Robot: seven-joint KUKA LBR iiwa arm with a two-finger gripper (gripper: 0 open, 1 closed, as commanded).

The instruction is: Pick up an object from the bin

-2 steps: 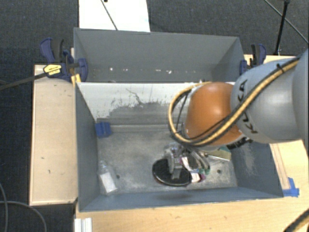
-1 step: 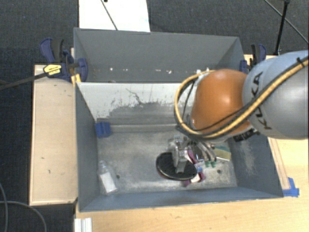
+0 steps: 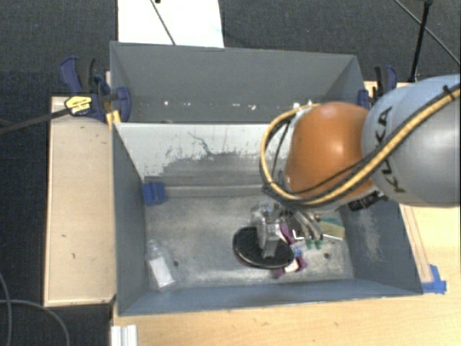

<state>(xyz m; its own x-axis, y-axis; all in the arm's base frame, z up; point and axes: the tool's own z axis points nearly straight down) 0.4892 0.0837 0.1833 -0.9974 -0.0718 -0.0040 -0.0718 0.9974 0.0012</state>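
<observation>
1. Step in hand: approach and grasp. The gripper (image 3: 269, 242) stands low in the bin (image 3: 216, 92), right of the floor's centre and directly over a flat black disc (image 3: 247, 249). Its tip appears to touch the disc's right part, or nearly so.
2. Tool state: cannot be told. The orange wrist cover (image 3: 324, 153) and the gripper's own body hide the opening (no thing is seen held).
3. Task's thing, by judgement: the black disc. It lies flat on the bin floor near the front wall, just left of a small heap (image 3: 306, 246).
4. Next move, by judgement: close on the disc's rim, confirm the hold, then lift straight up. A flat disc offers little to grip, and the neighbouring heap may be dragged along.
5. Count:
   - one black disc;
   - one blue block (image 3: 153, 192) at the left wall;
   - one clear, bottle-like piece (image 3: 159, 267) near the front-left corner;
   - one small heap, in which a purple piece (image 3: 292, 265), a green piece (image 3: 314, 244) and a pale flat piece (image 3: 333, 230) can be made out; the rest cannot be counted.
</observation>
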